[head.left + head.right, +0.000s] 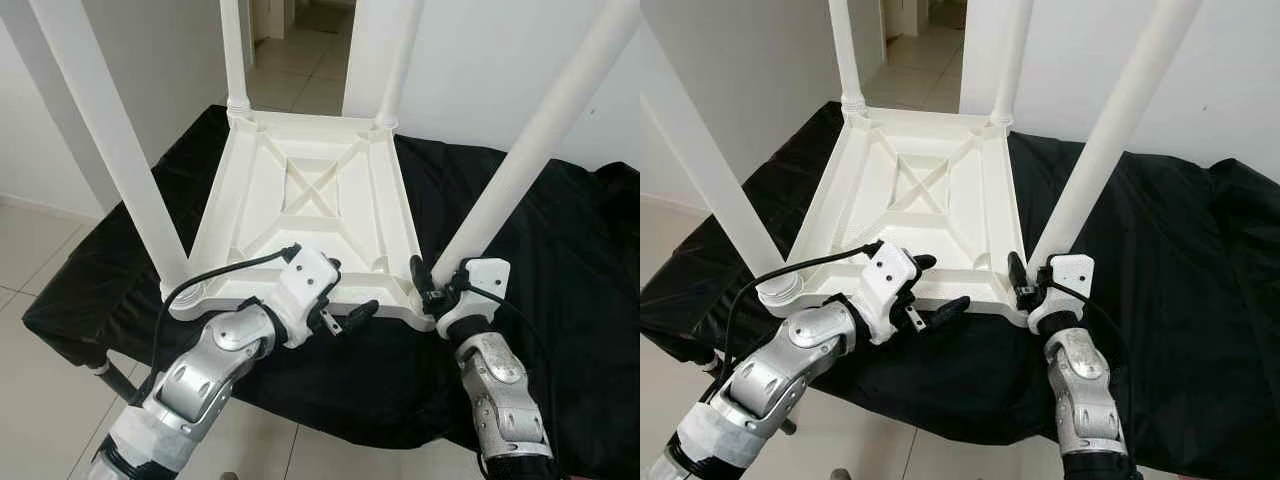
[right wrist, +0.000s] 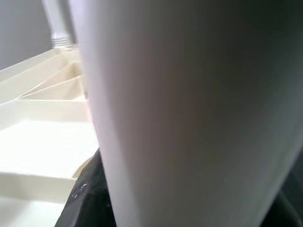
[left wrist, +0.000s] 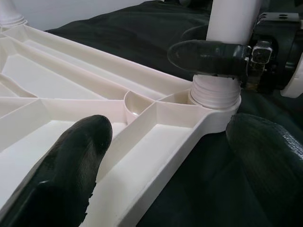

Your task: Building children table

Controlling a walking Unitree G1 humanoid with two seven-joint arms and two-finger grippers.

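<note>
A white plastic children's table (image 1: 310, 200) lies upside down on a black cloth (image 1: 560, 260), with its legs pointing up. My right gripper (image 1: 438, 278) is shut on the near right leg (image 1: 520, 160), just above its threaded base (image 3: 215, 92). One of its fingers (image 3: 208, 56) crosses the front of that leg. My left gripper (image 1: 345, 290) is open and straddles the table's near rim (image 3: 156, 189), one finger (image 3: 71, 175) over the ribbed underside and the other outside above the cloth. The near left leg (image 1: 110, 130) stands in its corner socket.
Two far legs (image 1: 232, 50) (image 1: 400, 60) stand at the back corners. The black cloth hangs over the support's edges above a tiled floor (image 1: 40, 240). White walls stand left and right, with a doorway (image 1: 300, 50) behind the table.
</note>
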